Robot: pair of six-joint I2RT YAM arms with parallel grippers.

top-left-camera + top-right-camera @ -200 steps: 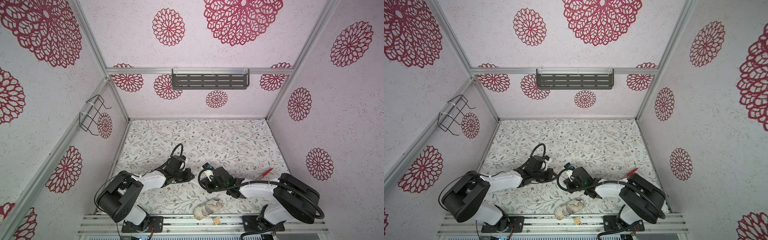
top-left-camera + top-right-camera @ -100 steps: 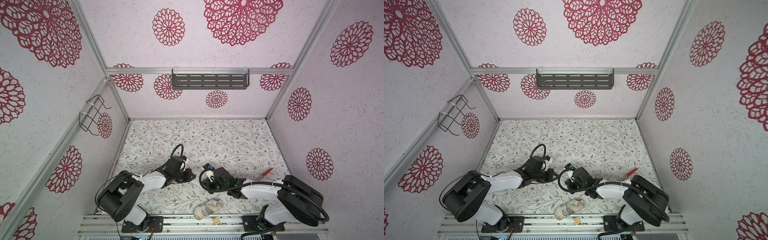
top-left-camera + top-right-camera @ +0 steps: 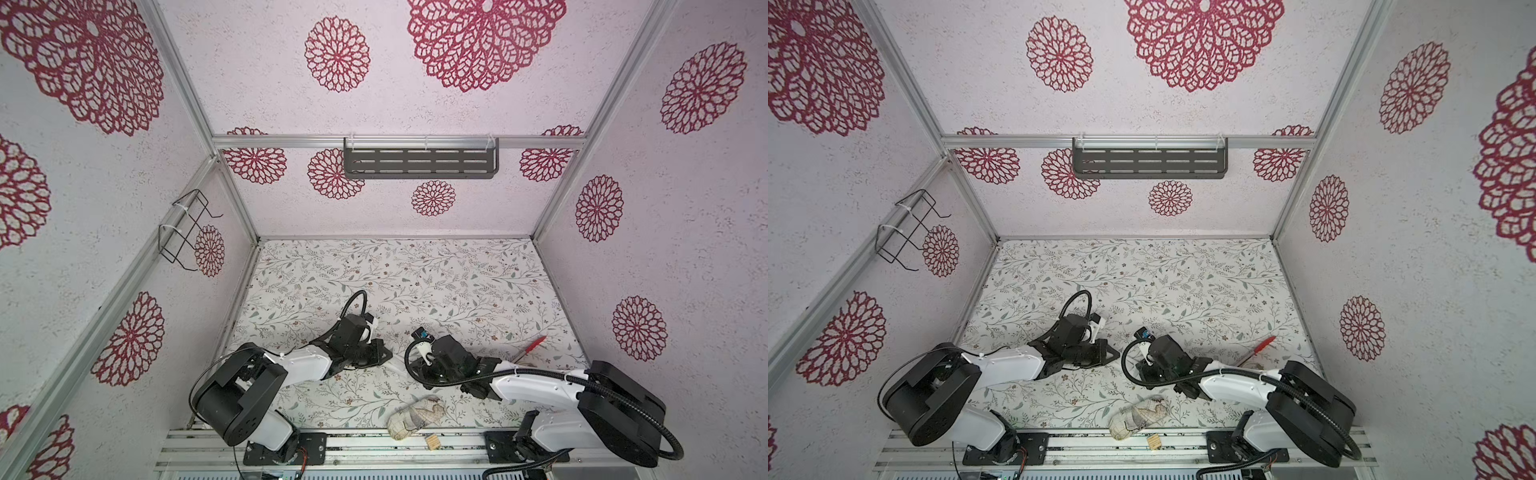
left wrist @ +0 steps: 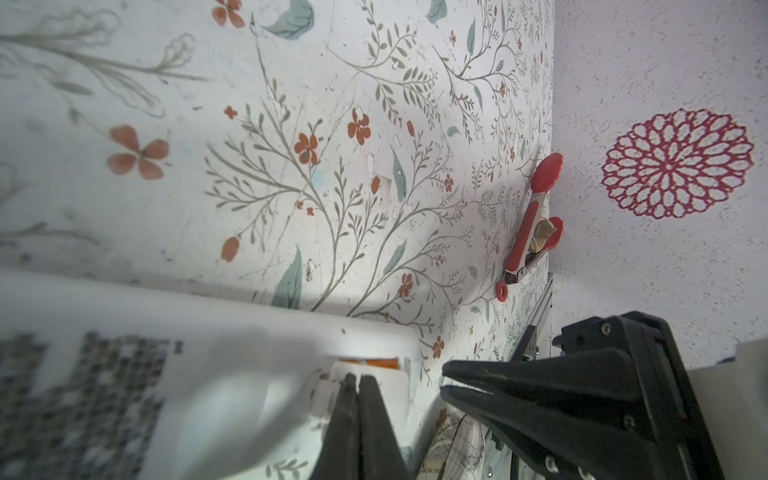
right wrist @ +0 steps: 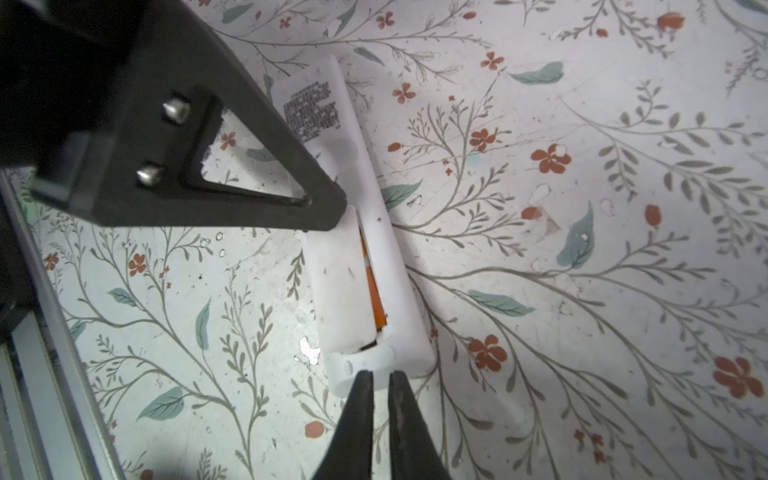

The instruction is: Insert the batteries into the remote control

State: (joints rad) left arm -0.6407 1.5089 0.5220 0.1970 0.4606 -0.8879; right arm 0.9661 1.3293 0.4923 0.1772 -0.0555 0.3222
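Left fingers were clamped flat together with nothing between them, tip planted at one end of the battery cover on the remote. Right fingers had only a thin slit between them, gripping nothing, tips right at the remote's rounded end. The remote lay on the floral bench, label side up, between the two arms near the front middle. The cover sat a bit skewed over the bay, and a strip of one orange battery showed alongside it. Couldn't tell about a second one. Red tongs lay over by the right wall, and a cloth bundle sat at the front edge.
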